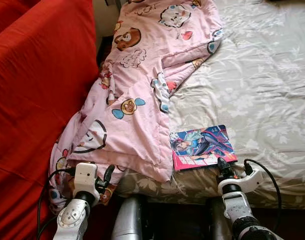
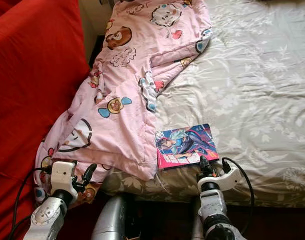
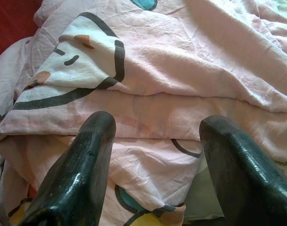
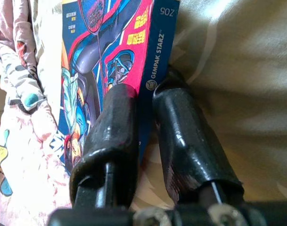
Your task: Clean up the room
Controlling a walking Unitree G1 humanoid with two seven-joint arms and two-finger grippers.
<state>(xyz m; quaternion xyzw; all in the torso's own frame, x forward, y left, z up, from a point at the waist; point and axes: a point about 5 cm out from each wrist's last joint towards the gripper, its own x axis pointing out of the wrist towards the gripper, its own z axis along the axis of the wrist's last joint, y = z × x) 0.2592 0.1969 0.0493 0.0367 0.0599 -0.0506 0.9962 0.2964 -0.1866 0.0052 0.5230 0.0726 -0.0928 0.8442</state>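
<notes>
One comic book (image 1: 203, 147) lies flat near the front edge of the bed, its blue, pink and red cover facing up, just beside the hem of the pink cartoon-print quilt (image 1: 137, 95). The right gripper (image 1: 223, 166) reaches up from below to the book's near edge; in the right wrist view its two black fingers (image 4: 112, 136) stand almost together, one lying over the cover and the other under the spine side, clamped on that edge of the book. The right arm rises steeply from the bottom of the frame, a black cable looping off its wrist.

Further left, the left gripper (image 1: 103, 177) is raised in front of the quilt's lower corner where the quilt hangs over the bed's edge. Its fingers (image 3: 82, 174) are spread wide apart with nothing between them, the folded pink fabric just ahead.

The bedsheet (image 1: 262, 80) is pale grey-green with a white floral pattern, rumpled in places. A red sofa (image 1: 37, 85) fills the left side, beside the bed.
</notes>
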